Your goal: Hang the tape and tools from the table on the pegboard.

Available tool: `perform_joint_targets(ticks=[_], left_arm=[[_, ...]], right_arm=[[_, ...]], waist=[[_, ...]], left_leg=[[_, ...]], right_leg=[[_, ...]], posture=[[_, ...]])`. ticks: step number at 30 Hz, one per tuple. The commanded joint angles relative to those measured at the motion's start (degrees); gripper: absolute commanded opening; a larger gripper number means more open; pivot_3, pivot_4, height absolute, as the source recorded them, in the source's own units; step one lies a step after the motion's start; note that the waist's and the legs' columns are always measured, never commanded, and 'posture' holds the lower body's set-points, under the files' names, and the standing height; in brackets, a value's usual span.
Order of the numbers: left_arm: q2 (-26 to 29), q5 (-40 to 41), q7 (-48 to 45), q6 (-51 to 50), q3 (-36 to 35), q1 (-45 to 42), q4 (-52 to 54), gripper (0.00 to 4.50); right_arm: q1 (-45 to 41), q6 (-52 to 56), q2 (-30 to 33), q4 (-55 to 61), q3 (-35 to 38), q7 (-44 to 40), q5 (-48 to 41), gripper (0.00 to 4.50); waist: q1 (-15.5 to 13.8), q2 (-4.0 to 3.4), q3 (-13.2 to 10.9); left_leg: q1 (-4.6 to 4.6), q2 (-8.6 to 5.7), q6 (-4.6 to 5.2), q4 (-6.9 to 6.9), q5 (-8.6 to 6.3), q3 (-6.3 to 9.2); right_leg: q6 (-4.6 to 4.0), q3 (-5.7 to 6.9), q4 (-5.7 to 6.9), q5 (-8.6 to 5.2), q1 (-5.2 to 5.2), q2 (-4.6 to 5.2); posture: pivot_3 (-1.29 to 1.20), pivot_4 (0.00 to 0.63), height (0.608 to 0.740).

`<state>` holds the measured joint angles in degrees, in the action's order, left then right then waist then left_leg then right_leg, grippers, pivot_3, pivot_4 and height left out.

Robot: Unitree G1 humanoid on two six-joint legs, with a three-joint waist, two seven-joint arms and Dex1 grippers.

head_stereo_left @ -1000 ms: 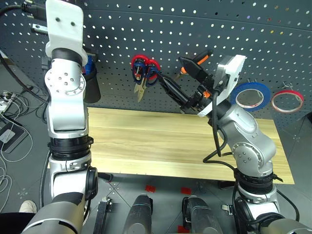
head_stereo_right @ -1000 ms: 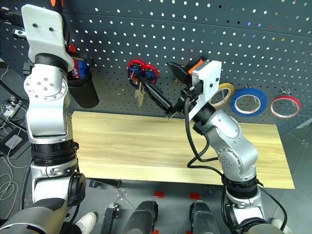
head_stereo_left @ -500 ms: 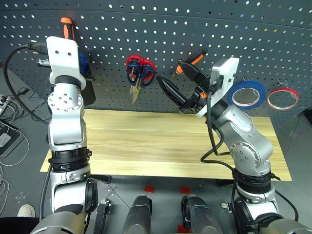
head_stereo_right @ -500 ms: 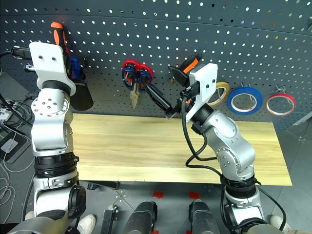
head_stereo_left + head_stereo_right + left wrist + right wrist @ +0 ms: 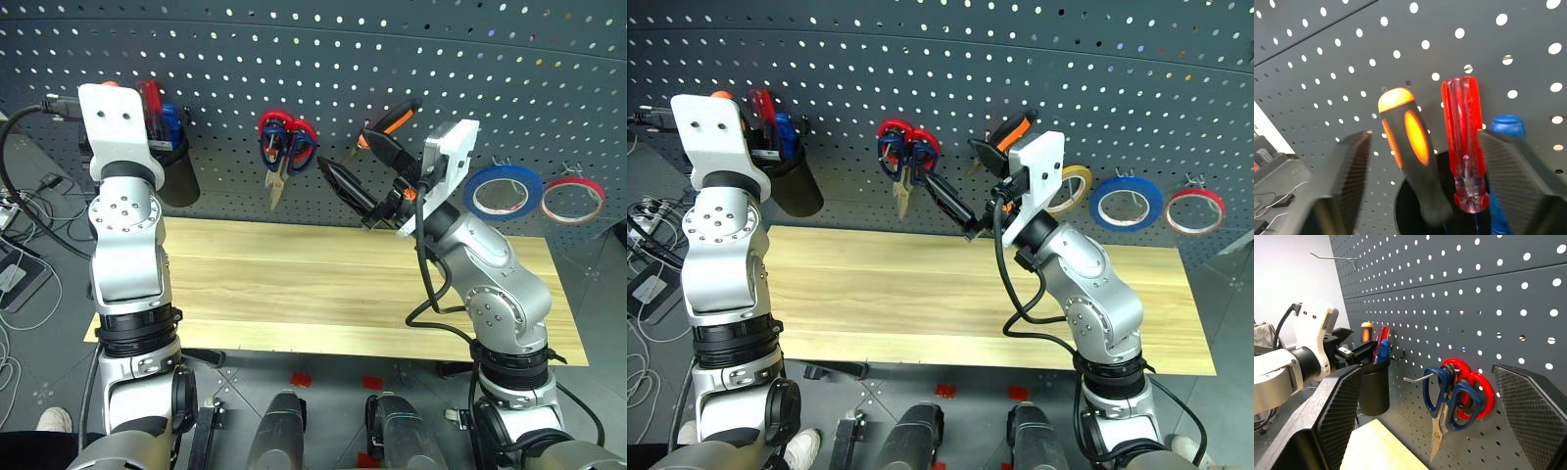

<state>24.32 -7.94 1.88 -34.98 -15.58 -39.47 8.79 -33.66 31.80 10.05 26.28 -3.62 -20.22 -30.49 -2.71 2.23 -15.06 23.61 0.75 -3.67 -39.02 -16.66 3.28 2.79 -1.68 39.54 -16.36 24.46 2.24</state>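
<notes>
Table (image 5: 323,294) in front of me is bare, so nothing's left to pick up. L jaws (image 5: 1425,161) spread wide either side of the black-and-orange screwdriver (image 5: 1409,147), not pinching it; it stands handle-up, long axis near vertical, in the black cup (image 5: 795,186) w/ the red and blue drivers. L arm is the nearer one; I'd back it straight off. R jaws (image 5: 1425,406) spread too, empty, facing the blue-handled scissors (image 5: 1447,404) on their hook. A black-and-orange tool and blue tape (image 5: 502,192) hang on the pegboard (image 5: 392,59).
</notes>
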Motion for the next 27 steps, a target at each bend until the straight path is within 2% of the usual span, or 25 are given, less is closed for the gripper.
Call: perform_joint_targets(ticks=[1, 8, 14, 20, 27], left_arm=[[-0.14, 1.42, -0.14, -0.36, -0.87, -1.20, 2.35, 4.47], [-3.77, 9.97, -6.00, -2.55, -0.21, -0.40, 8.97, 4.47], [-4.78, 14.33, -9.05, -7.30, 1.83, 4.49, 18.70, 4.47], [-7.06, 17.78, -11.33, -11.35, 7.64, 16.22, 29.47, 4.47], [-10.30, 18.17, -12.39, -7.75, 15.26, 29.25, 27.89, 4.47]], right_arm=[[0.18, -0.27, 0.31, 2.16, 0.52, -0.24, -0.60, 4.50], [3.88, 1.09, 4.95, 5.24, 2.97, -0.37, -1.11, 4.50], [8.61, 3.54, 8.22, 9.60, 4.74, 0.72, -1.64, 4.50], [17.61, 5.22, 11.01, 13.63, 4.73, 4.63, 3.09, 4.50], [25.31, 4.50, 10.29, 11.15, 1.44, 12.01, 13.80, 4.50]], waist=[[-0.01, 0.00, 0.00], [-0.50, 0.00, 0.00], [-0.01, 0.00, 0.00], [-0.06, 0.00, 0.19], [-0.21, -0.02, 0.95]], left_leg=[[0.00, 0.00, 0.00, 0.00, 0.00, 0.00], [0.04, -0.05, 0.00, -0.06, 0.00, 0.05], [0.00, 0.00, 0.01, -0.01, 0.00, 0.03], [-0.02, -0.01, 0.03, 0.00, -0.01, -0.03], [-0.27, -0.04, 0.06, 0.01, -0.02, -0.22]], right_leg=[[0.00, 0.00, 0.00, 0.00, 0.00, 0.00], [0.00, 0.03, -0.02, 0.00, -0.06, 0.06], [0.00, -0.02, -0.01, 0.00, -0.05, 0.03], [0.00, -0.14, -0.03, 0.00, -0.07, 0.03], [0.00, -0.35, -0.17, -0.01, -0.19, 0.03]], posture=[[0.17, 0.232, 0.740], [0.17, 0.228, 0.740], [0.16, 0.223, 0.740], [0.15, 0.207, 0.740], [0.13, 0.186, 0.740]])
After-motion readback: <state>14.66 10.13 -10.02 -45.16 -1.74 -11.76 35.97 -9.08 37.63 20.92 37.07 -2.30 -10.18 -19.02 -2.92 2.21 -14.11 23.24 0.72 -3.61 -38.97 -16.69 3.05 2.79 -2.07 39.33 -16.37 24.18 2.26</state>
